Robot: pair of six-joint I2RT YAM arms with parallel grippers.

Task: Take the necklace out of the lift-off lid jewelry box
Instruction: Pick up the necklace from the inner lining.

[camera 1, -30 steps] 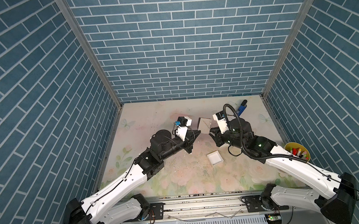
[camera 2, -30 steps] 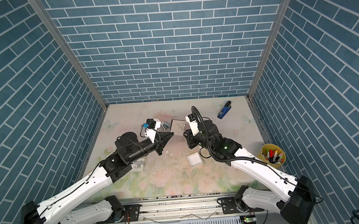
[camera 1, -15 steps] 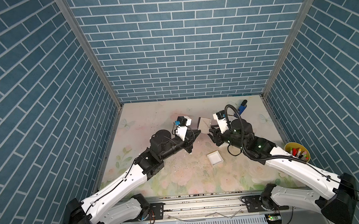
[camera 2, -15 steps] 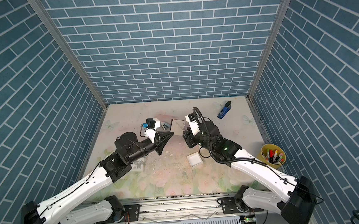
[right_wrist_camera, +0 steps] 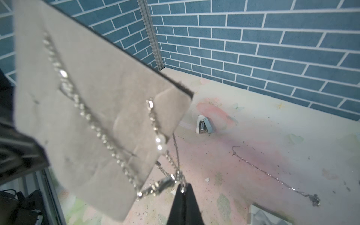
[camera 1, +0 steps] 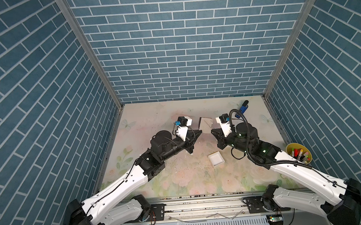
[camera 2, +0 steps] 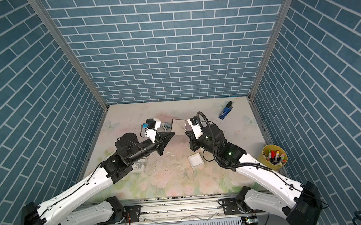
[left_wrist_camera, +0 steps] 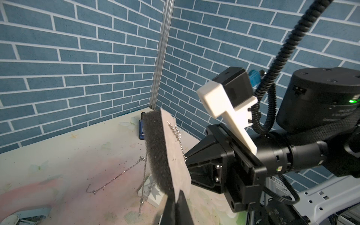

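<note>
My left gripper [camera 1: 200,131] [left_wrist_camera: 176,196] is shut on the lower corner of a grey card pad [left_wrist_camera: 175,155] backed with black foam, held upright above the table. The silver necklace [right_wrist_camera: 109,142] with small pearls lies across the pad's face, and part of its chain hangs off the edge. My right gripper [camera 1: 212,132] [right_wrist_camera: 182,188] is shut on that hanging chain beside the pad. In both top views the pad [camera 2: 178,127] sits between the two grippers. An open white jewelry box part [camera 1: 216,159] lies on the table nearer the front.
A second thin chain [right_wrist_camera: 268,175] lies loose on the floral table. A staple remover [right_wrist_camera: 203,124] sits behind the pad, and a blue stapler [camera 1: 243,107] is at the back right. A yellow cup of markers [camera 1: 299,155] stands at the right edge. A patterned box [camera 2: 138,166] lies under my left arm.
My right gripper has moved slightly away from the pad and its jaws have come together on the hanging chain. The left gripper has held the pad still.
</note>
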